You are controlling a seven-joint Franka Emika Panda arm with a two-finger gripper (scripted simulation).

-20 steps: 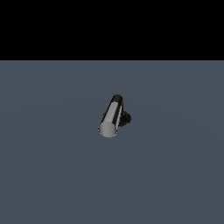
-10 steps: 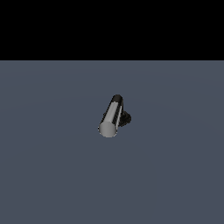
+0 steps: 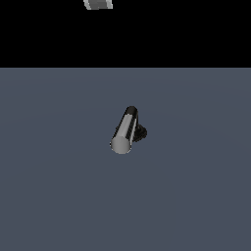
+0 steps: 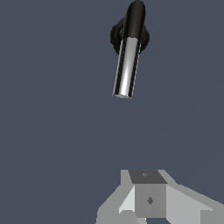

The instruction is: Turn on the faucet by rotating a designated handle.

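The faucet (image 3: 140, 132) stands on the grey floor, its black base mostly hidden behind the handle (image 3: 125, 130). The handle is a shiny grey-and-black cylinder with its flat light-grey end towards the camera. In the wrist view the handle (image 4: 127, 65) juts from the black elbow over the round black base (image 4: 115, 37). My gripper (image 4: 147, 176) is far from the faucet and touches nothing. Its fingers show as one block with no gap, and hold nothing. In the exterior view only a grey bit of the gripper (image 3: 98, 4) shows at the top edge, high above the faucet.
A flat dark grey floor (image 3: 59, 196) spreads all round the faucet. A black background lies above it in the exterior view. No other objects show.
A grey piece of my gripper has come into the exterior view at the top edge. The faucet and its handle have not moved.
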